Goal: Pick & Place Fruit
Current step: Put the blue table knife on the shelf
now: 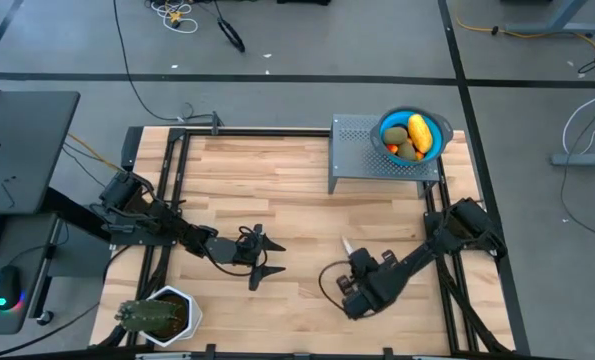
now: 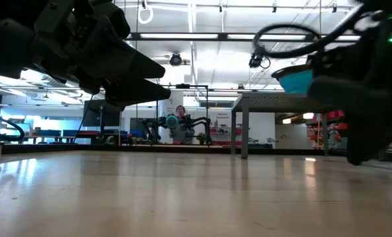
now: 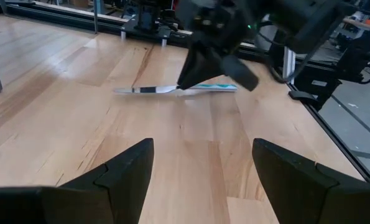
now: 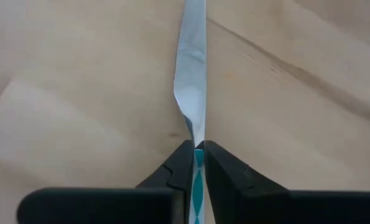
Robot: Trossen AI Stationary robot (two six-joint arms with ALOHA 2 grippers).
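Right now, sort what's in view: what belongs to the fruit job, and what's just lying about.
Job:
- fruit in the blue bowl on the grey metal stand
- right gripper, shut on the knife's handle
- left gripper, open over bare table

Lying about:
- knife, light-blue handle, held in the right gripper
- spiky plant in white pot

- The slim knife with the light-blue patterned handle [image 4: 199, 180] is mostly hidden at the handle end: the right gripper [image 4: 198, 163] is pinched on it, and the handle runs off the wrist picture's edge between the fingers.
- From above, only the pale blade tip [image 1: 346, 245] pokes out ahead of that gripper.
- In the left wrist view the right arm covers the middle of the knife.
- Fruit in the round blue bowl [image 1: 439, 141]: the small bits are too tiny to sort out.
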